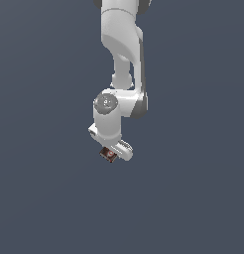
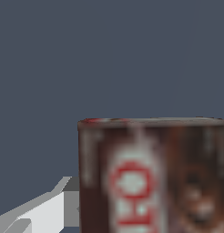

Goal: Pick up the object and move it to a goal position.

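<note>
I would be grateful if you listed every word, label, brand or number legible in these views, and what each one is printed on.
No text reads clearly.
Box: a red-and-white oval logo with red marks below it in the wrist view, too blurred to read as letters.
Same box in the exterior view, under the end effector: logo far too small to read.
Arm: no markings visible.
</note>
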Controlling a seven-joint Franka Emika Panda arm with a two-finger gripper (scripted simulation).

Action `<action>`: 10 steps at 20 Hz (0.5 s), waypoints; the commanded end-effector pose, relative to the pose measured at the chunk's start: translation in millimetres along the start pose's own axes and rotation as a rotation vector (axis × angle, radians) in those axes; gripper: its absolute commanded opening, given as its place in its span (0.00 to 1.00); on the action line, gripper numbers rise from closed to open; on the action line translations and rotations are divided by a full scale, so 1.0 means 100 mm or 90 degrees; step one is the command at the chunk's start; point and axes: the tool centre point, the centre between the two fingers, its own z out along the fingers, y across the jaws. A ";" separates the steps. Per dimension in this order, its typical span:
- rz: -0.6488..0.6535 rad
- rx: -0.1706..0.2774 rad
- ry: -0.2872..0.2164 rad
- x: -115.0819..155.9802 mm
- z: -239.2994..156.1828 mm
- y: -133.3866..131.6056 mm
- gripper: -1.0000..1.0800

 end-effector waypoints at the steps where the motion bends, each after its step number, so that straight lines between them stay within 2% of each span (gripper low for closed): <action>1: 0.000 0.000 0.001 0.04 -0.24 0.09 0.00; 10: 0.001 0.001 0.000 0.24 -1.26 0.49 0.00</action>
